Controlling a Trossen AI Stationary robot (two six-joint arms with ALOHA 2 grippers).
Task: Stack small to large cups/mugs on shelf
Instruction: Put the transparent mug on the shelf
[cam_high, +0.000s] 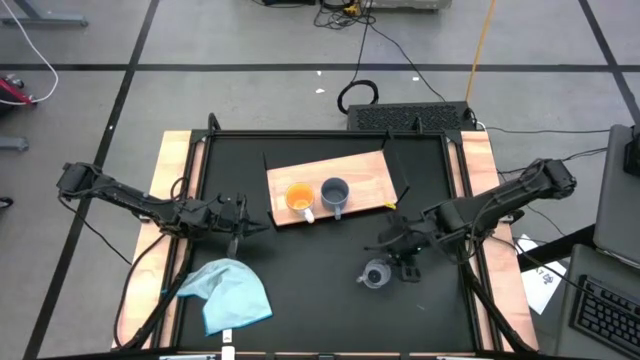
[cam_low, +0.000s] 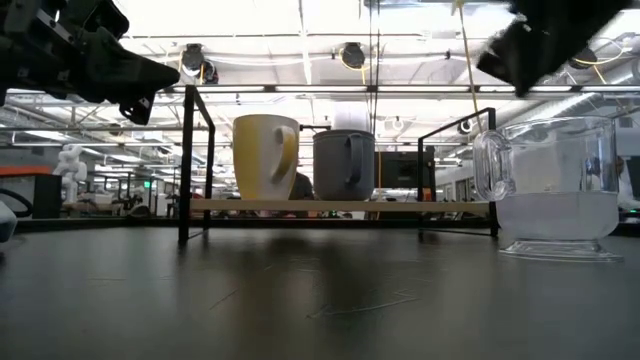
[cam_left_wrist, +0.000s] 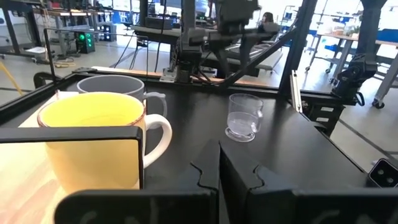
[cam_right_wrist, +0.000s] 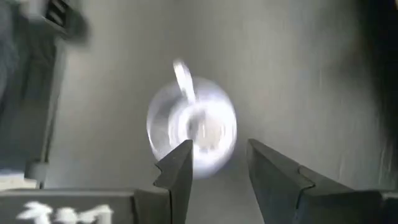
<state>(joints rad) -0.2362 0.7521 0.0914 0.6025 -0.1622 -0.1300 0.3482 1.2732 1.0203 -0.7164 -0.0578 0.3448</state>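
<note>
The shelf (cam_high: 345, 178), a light wooden board on a black wire frame, stands at the table's far middle. On it stand the orange cup (cam_high: 299, 197) with its white handle and the grey-blue cup (cam_high: 334, 193), side by side and upright. The clear cup (cam_high: 375, 274) stands upright on the black tabletop (cam_low: 553, 185), nearer the front right. My right gripper (cam_right_wrist: 219, 155) hovers open above the clear cup, clear of it. My left gripper (cam_left_wrist: 219, 163) waits shut to the left of the shelf (cam_high: 262, 229), pointing level toward the cups.
A crumpled light blue cloth (cam_high: 232, 295) lies near the front left. The shelf's black frame legs (cam_low: 186, 165) rise from the tabletop. Wooden side rails (cam_high: 170, 170) border the table. Bare black tabletop lies between the shelf and the near edge.
</note>
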